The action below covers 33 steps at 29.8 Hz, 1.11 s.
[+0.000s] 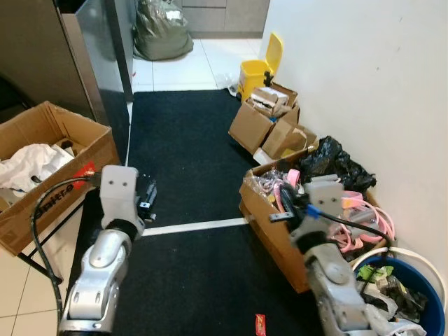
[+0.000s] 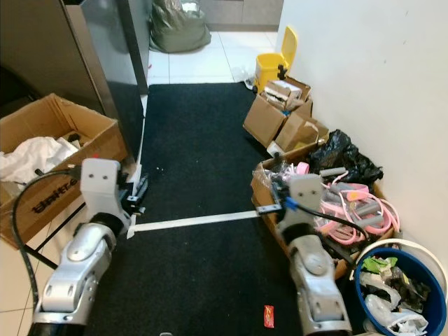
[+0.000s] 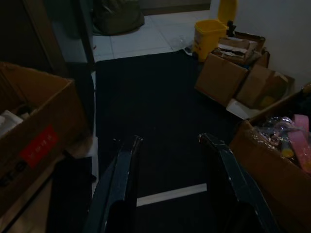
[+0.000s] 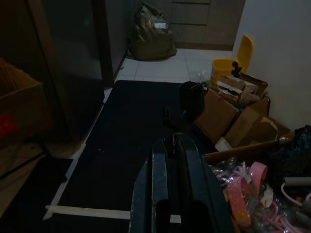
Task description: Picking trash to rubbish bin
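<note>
A small red wrapper (image 2: 268,316) lies on the black mat (image 1: 189,147) close in front of me, between my two arms. At the near right by the wall stands a blue bin (image 2: 432,274) with a white rim, holding mixed rubbish. My left gripper (image 3: 170,140) hovers over the mat's left edge with its fingers spread wide and nothing between them. My right gripper (image 4: 175,141) is raised beside the box of pink hoses, fingers closed on a black object. Both grippers are well above and beyond the wrapper.
A cardboard box (image 1: 63,133) with white cloth sits at the left beside a dark cabinet (image 1: 105,49). A box of pink hoses (image 2: 357,203), a black bag (image 1: 336,161), small cartons (image 1: 269,119) and a yellow bin (image 1: 257,70) line the right wall. A green sack (image 1: 162,31) lies at the back. A white tape line (image 1: 192,226) crosses the mat.
</note>
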Available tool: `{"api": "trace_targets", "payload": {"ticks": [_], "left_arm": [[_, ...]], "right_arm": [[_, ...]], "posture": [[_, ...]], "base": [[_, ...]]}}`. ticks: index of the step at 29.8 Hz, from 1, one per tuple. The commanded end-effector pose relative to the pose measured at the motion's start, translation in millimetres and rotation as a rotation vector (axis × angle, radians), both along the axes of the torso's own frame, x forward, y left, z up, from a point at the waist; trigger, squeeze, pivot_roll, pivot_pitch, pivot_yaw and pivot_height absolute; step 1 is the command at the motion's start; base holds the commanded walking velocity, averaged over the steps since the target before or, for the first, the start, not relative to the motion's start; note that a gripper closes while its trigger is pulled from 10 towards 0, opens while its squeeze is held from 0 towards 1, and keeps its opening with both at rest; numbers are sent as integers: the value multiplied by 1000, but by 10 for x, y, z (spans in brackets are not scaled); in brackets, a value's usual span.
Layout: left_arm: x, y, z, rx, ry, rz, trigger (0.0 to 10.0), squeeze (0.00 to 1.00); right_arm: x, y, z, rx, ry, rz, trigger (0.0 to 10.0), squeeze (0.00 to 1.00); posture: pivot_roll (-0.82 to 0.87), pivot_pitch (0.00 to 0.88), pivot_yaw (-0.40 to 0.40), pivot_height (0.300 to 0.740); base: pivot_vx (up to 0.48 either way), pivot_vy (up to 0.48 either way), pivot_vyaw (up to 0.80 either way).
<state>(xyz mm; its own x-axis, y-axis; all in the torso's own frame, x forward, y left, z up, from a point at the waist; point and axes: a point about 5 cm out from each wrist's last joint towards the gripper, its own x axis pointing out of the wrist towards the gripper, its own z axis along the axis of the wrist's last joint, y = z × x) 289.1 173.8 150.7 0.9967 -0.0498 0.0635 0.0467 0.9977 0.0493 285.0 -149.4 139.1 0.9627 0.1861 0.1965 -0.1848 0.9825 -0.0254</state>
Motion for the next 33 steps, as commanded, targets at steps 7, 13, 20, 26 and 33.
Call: {"api": "trace_targets", "payload": {"ticks": [7,13,20,26,33], "left_arm": [[-2,-17,-54,13,23,-12,10000,24],[-1,-28,-47,9,21,-10,10000,27],[6,-14,-47,13,23,-10,10000,24],[-3,-17,-46,10,23,-6,10000,24],[-3,-16,-47,11,24,-7,10000,24]], "right_arm": [[-11,-61,-57,0,24,-27,10000,0],[-25,-80,-88,3,36,-32,10000,0],[-11,-67,-67,-12,29,-28,10000,0],[-15,-56,-91,-54,32,-20,10000,0],[-22,-43,-91,-67,31,-19,10000,0]], "posture": [[-11,150,-29,740],[-7,155,-23,740],[-12,160,-26,740],[-6,163,-25,740],[-3,164,-23,740]], "base": [[261,0,0],[262,0,0],[262,0,0],[262,0,0],[262,0,0]]}}
